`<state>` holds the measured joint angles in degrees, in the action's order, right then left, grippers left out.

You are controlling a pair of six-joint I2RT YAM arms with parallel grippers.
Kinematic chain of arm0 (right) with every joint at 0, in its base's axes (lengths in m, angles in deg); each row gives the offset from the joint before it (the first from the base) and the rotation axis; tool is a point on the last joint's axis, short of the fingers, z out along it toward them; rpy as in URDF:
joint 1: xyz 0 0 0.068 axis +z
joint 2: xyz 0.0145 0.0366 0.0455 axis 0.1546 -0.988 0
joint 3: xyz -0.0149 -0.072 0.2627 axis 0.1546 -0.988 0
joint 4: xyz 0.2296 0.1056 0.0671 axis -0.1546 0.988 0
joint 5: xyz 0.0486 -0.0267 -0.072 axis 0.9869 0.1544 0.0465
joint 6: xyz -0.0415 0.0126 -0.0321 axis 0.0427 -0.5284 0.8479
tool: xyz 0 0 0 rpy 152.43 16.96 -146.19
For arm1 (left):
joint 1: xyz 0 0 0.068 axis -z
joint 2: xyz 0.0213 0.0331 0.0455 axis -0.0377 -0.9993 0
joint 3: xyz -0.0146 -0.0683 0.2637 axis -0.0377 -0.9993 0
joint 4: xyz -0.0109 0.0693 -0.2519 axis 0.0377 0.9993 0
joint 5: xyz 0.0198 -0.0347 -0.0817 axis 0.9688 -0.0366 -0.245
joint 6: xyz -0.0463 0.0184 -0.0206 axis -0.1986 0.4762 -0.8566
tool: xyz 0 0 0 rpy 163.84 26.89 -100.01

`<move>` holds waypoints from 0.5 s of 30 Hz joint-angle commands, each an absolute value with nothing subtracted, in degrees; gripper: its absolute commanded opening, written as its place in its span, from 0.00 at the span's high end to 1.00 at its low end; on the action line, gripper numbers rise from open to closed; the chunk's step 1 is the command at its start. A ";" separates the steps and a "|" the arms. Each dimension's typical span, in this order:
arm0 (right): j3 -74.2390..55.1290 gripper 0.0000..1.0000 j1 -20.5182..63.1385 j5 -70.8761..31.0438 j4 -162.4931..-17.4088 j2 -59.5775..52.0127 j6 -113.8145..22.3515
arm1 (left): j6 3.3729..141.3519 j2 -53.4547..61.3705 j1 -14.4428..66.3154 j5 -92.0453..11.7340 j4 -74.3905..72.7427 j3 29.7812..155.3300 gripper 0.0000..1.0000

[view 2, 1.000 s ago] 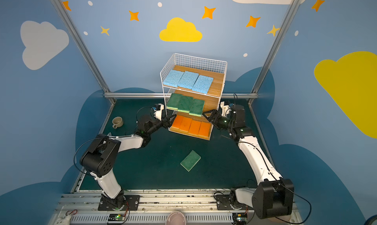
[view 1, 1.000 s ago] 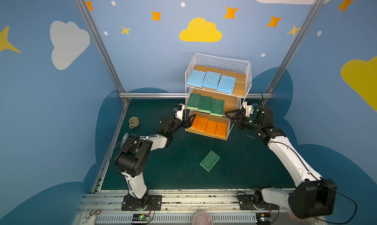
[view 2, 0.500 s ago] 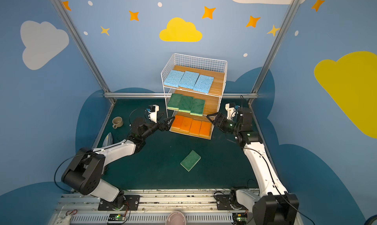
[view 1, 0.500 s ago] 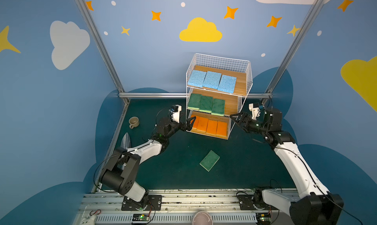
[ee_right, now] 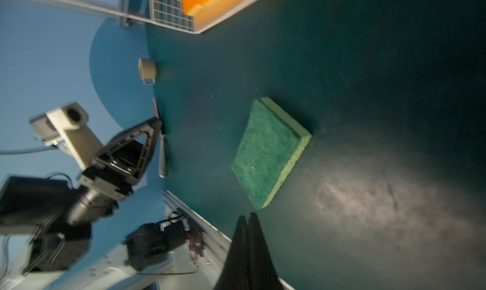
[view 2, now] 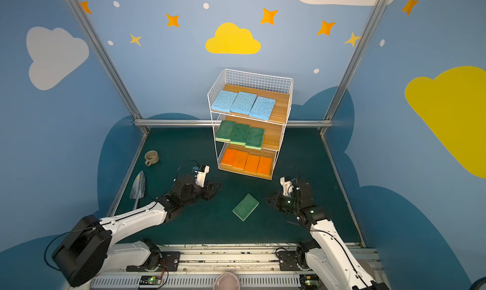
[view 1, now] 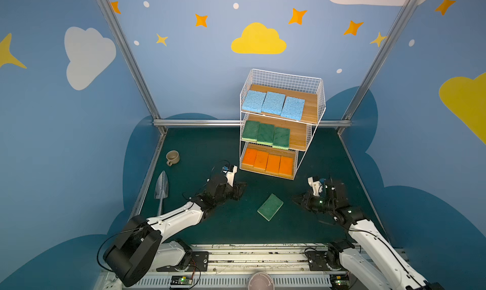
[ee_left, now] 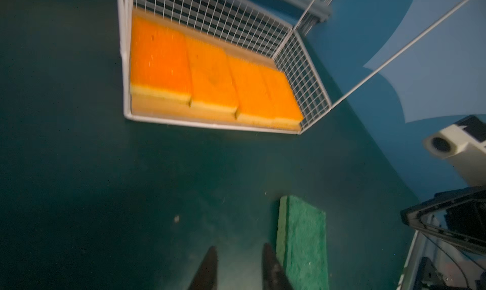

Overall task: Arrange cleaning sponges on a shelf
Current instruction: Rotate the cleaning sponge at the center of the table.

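The shelf (view 1: 310, 109) stands at the back. It carries three light blue sponges (view 1: 273, 103) on top, three dark green ones (view 1: 265, 133) in the middle and several orange ones (view 1: 268, 163) at the bottom. One green sponge (view 1: 270, 206) (view 2: 246, 206) lies flat on the mat in front, between the arms. My left gripper (ee_left: 239, 249) hovers low beside its pale edge, jaws narrowly apart and empty. My right gripper (ee_right: 247, 215) is shut and empty, its tip just short of the sponge's (ee_right: 271, 151) near corner.
A beige mug (view 1: 172, 157) and a metal trowel (view 1: 161, 190) lie along the mat's left edge. The metal frame rail (view 1: 200, 123) runs behind the shelf. The arm bases sit on the front rail.
Both arms have drawn back from the shelf's sides toward the loose green sponge. The right jaws have shut from wide open. The left jaws have narrowed a lot.
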<state>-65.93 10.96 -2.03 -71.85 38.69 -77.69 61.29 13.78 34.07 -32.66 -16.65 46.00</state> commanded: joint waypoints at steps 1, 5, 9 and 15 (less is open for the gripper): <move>-68.52 1.00 14.98 -6.56 -81.02 37.03 -82.62 | 60.18 11.62 34.87 -34.46 -17.21 44.37 0.90; -70.52 1.00 18.79 -8.85 -87.93 29.58 -84.73 | 59.46 5.62 37.69 -35.77 -21.61 44.05 0.97; -67.26 1.00 18.79 -6.50 -88.92 18.65 -86.09 | 57.84 -1.04 40.05 -36.21 -26.24 44.95 0.97; -60.45 1.00 18.61 -1.92 -93.97 2.85 -85.64 | 56.10 -5.09 42.11 -37.17 -29.92 45.31 0.97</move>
<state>-62.32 18.48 -3.56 -89.19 6.28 -85.10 57.35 -4.49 41.34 -36.26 -27.27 45.17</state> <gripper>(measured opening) 0.047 0.047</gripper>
